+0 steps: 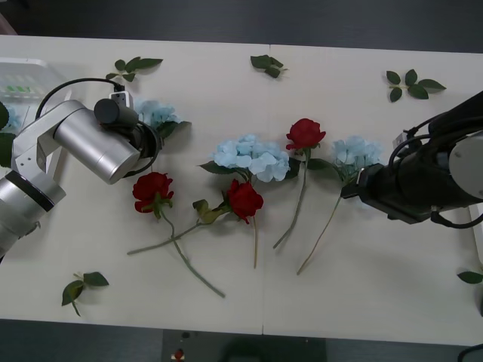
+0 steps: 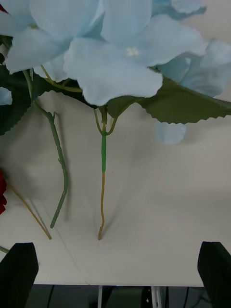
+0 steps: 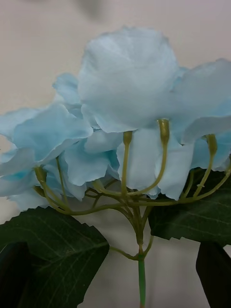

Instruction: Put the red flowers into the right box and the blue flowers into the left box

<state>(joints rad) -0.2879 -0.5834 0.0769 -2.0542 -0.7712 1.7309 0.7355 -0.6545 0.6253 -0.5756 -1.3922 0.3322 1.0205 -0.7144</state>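
Altogether three red flowers (image 1: 244,198), four blue flowers (image 1: 253,156), table (image 1: 377,286)

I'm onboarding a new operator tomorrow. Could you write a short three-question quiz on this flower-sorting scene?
1. True or false: the right gripper is shut on a rose stem.
2. How many red roses lie on the table?
3. The left gripper is at which flower? A) the left blue hydrangea B) the middle blue hydrangea C) the left red rose

Key: 1. False; it is open near the right blue hydrangea. 2. Three. 3. A.
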